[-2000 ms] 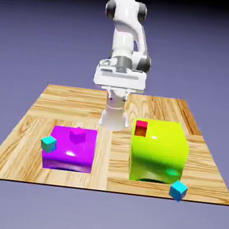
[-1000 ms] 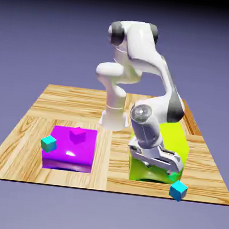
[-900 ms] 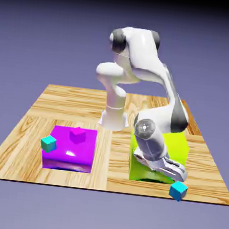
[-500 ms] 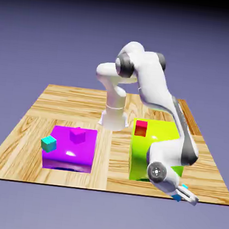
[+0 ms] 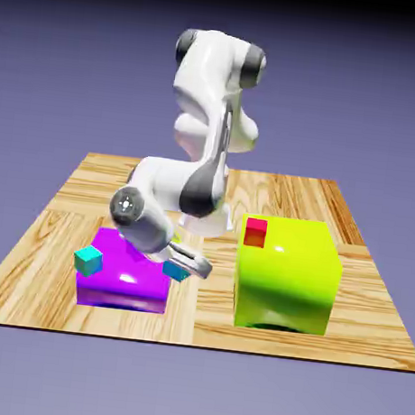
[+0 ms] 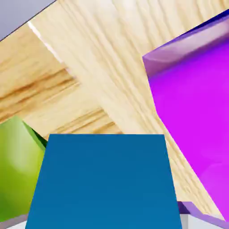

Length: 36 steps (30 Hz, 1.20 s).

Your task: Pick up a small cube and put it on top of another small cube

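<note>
My gripper (image 5: 182, 267) is shut on a small cyan cube (image 5: 176, 270) and holds it in the air beside the big magenta block (image 5: 125, 283), at that block's right edge in the exterior view. In the hand view the held cube (image 6: 103, 179) fills the lower middle and hides the finger tips. The other small cyan cube (image 5: 88, 259) sits at the magenta block's left side, well apart from the gripper. It does not show in the hand view.
A big yellow-green block (image 5: 287, 273) stands at the exterior view's right with a small red cube (image 5: 255, 232) on its top back corner. The hand view shows the wooden table (image 6: 103, 67), the magenta block (image 6: 197, 112) at right and the yellow-green block (image 6: 13, 174) at left.
The gripper came down on the cyan cube at the table's front right corner, shut on it, and swung left with it to the magenta block. The arm now hides the small magenta cube.
</note>
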Each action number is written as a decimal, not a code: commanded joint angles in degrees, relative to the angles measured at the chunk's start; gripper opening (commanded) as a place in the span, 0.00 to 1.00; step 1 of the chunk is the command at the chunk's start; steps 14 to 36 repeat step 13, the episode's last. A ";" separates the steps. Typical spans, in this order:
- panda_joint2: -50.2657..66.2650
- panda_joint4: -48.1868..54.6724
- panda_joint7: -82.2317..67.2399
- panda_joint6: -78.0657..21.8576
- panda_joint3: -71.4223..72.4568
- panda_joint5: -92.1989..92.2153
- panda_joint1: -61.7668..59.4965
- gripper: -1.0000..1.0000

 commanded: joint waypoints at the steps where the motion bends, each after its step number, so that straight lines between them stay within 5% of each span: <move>1: -1.84 -1.50 -2.50 -1.35 -1.65 -2.03 -0.92 0.00; 4: -5.00 -4.07 -6.78 -3.66 -4.49 -5.30 -2.49 0.00; 9: -5.33 -13.92 -6.95 5.86 -4.11 -4.82 -1.88 0.00; 10: -5.33 -13.93 -6.95 5.86 -4.11 -4.82 -1.88 1.00; 36: -5.19 -9.78 -6.88 1.85 -4.27 -5.02 -2.14 1.00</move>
